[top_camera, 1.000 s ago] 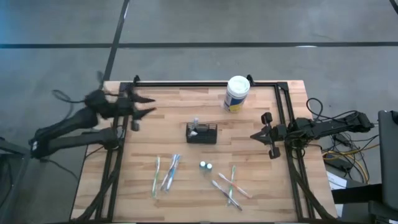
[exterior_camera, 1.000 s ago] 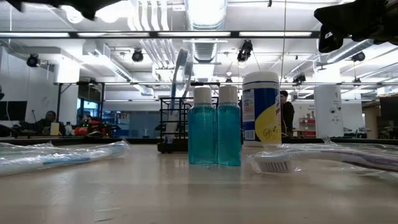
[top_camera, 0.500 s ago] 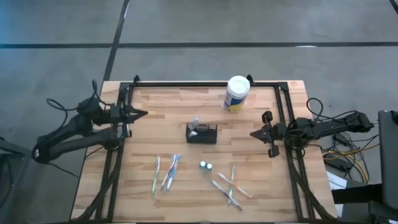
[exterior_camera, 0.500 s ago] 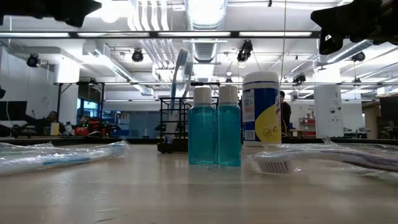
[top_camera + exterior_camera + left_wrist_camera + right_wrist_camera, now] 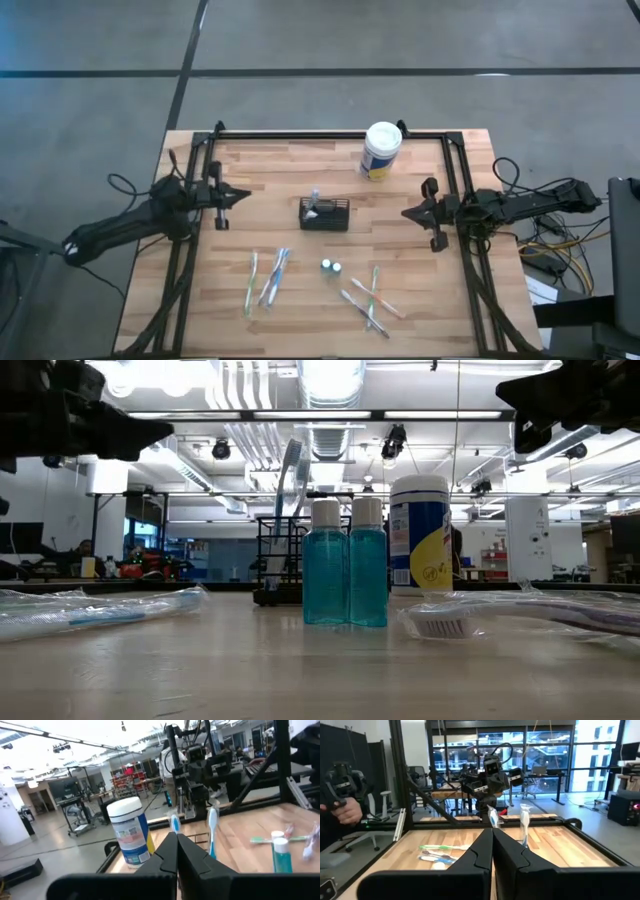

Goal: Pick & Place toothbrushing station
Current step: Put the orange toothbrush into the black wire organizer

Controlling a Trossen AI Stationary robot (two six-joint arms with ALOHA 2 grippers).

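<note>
The toothbrushing station [image 5: 326, 214], a small black mesh caddy, rests on its base at the middle of the wooden table. Two toothbrushes [image 5: 212, 834] stand upright in it. My left gripper [image 5: 246, 194] hangs shut and level to the caddy's left, pointing at it, with nothing between its fingers. My right gripper [image 5: 404, 214] is also shut on nothing. It points at the caddy from the right, level and well clear of it. In both wrist views the shut fingers hide most of the caddy, and only the brush heads [image 5: 492, 816] show above them.
A white canister [image 5: 381, 150] with a yellow-blue label stands at the table's far edge. Two small blue bottles [image 5: 331, 267] stand nearer the front. Wrapped toothbrushes lie at the front left [image 5: 266, 280] and front right [image 5: 371, 297]. A black frame [image 5: 330, 134] runs round the table.
My left gripper has shut on nothing and has come down from high above the table's far left to a level pose still well above the table at the left edge, still pointing at the caddy. Nothing on the table has moved.
</note>
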